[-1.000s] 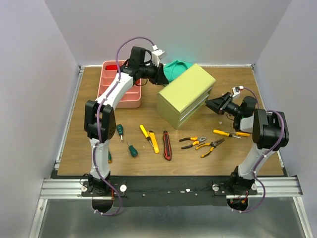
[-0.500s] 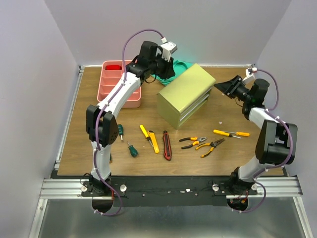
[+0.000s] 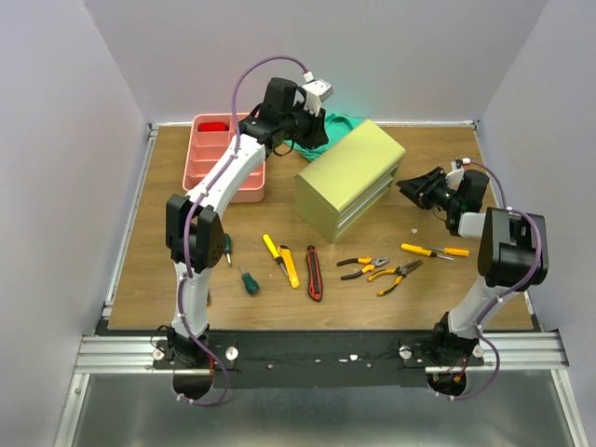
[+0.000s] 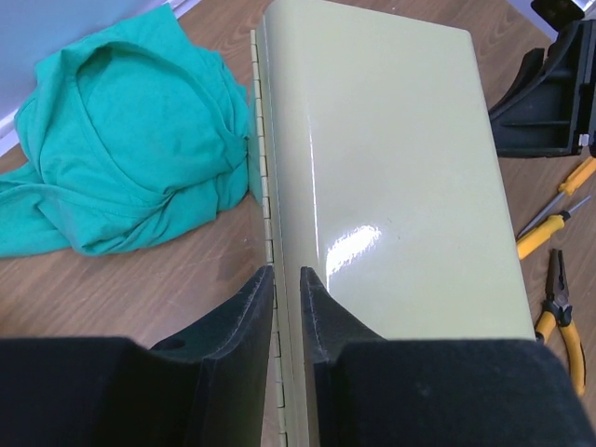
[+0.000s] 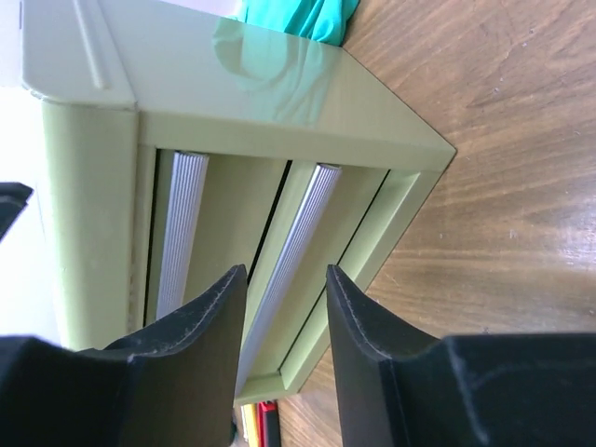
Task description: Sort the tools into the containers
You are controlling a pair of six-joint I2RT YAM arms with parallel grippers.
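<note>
The olive-green chest (image 3: 349, 177) stands mid-table, drawers shut. My left gripper (image 3: 315, 136) hovers over its back hinge edge (image 4: 270, 186); in the left wrist view the left gripper (image 4: 284, 272) shows a narrow gap with nothing in it. My right gripper (image 3: 411, 187) faces the drawer front, and in the right wrist view the right gripper (image 5: 286, 270) is open, framing the lower drawer's silver handle (image 5: 300, 233) without touching. The pink tray (image 3: 247, 191) is at back left. Green screwdrivers (image 3: 248, 280), utility knives (image 3: 314, 273), pliers (image 3: 396, 274) and yellow screwdrivers (image 3: 435, 250) lie on the front table.
A green cloth (image 3: 342, 123) is bunched behind the chest, close to the left gripper, and fills the upper left of the left wrist view as the green cloth (image 4: 130, 177). Grey walls close in the back and both sides.
The right gripper came down from a raised spot to face the drawer front, its jaws a little narrower. The left arm rose from behind the chest and is still moving over the hinge.
</note>
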